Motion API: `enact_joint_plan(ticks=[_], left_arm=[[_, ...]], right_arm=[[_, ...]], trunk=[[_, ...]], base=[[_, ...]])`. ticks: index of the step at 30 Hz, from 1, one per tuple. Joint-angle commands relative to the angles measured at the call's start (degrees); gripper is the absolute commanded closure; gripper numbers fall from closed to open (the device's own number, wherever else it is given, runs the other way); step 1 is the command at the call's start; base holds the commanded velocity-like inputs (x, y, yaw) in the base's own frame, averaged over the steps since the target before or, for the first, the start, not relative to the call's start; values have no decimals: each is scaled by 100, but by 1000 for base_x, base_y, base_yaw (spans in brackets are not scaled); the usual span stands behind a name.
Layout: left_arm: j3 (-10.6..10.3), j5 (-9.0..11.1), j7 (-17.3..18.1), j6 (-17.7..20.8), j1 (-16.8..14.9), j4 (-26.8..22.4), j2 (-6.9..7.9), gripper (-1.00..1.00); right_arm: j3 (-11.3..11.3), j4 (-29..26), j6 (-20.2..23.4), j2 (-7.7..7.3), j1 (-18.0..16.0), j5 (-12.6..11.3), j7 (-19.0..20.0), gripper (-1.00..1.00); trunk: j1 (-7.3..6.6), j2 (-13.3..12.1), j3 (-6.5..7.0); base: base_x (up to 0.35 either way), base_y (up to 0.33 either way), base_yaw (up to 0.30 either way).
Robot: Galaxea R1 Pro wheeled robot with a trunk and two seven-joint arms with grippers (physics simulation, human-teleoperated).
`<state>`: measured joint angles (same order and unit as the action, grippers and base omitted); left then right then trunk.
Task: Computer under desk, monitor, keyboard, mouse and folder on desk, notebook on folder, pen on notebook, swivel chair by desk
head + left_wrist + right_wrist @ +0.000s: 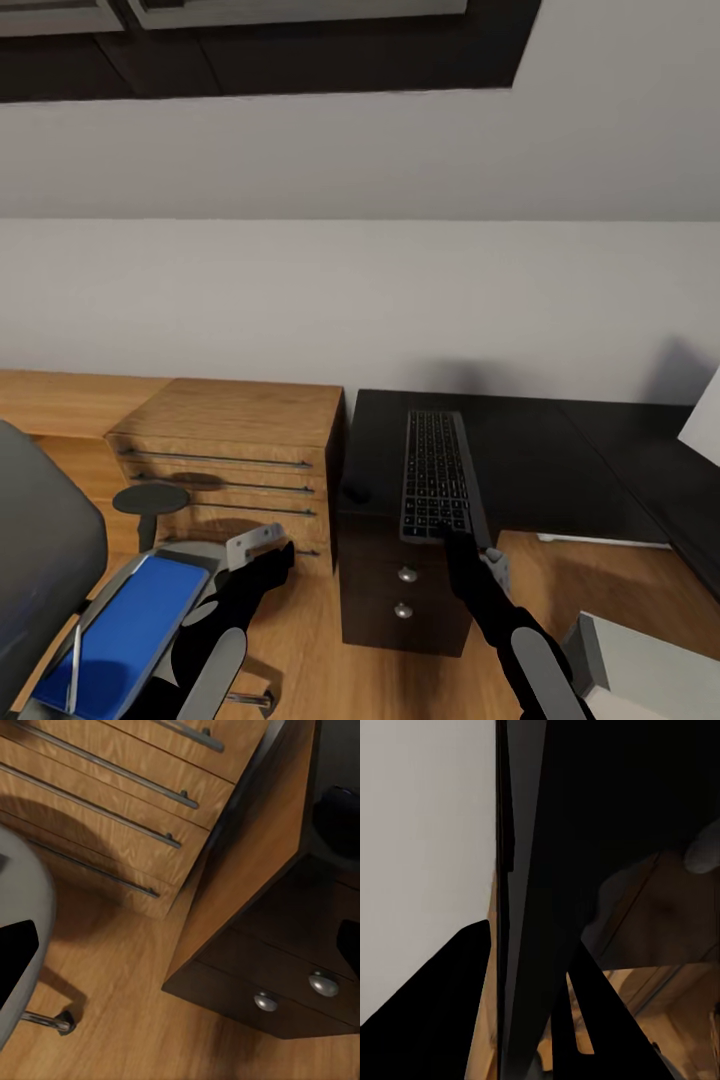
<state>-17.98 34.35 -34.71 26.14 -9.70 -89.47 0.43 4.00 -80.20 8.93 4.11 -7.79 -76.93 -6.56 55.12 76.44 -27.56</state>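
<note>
Keyboard (436, 476) is held up lengthwise over the black tabletop (560, 460), near end over the drawer unit (400, 590); mouse (356, 493) sits just left of it. Right pincer (462, 541) at the keyboard's near end, looks clamped on it. Folder (125, 630) lies on the chair (45, 560); left pincer (262, 557) just beside, grip state cannot tell.

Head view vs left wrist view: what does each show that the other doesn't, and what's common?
Head view alone: the keyboard held up over the desk, the right gripper at its near end, the blue folder on the swivel chair.

Left wrist view alone: the drawer unit's wooden side panel.

Both: the wooden dresser and the drawer knobs.
</note>
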Motion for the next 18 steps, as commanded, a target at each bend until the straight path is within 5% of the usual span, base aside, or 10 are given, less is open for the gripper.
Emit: enact_joint_plan(ticks=[1, 18], left_arm=[[-12, 45, -53, 7, -6, -13, 0, -100], [-12, 45, -53, 5, -6, -18, 1, -100]], right_arm=[[-5, -4, 17, 2, -3, -48, -38, 100], [-12, 4, 29, -6, -3, -53, -47, 100]], trunk=[[23, 46, -25], [396, 727, -330]], base=[[2, 0, 0], [0, 0, 0]])
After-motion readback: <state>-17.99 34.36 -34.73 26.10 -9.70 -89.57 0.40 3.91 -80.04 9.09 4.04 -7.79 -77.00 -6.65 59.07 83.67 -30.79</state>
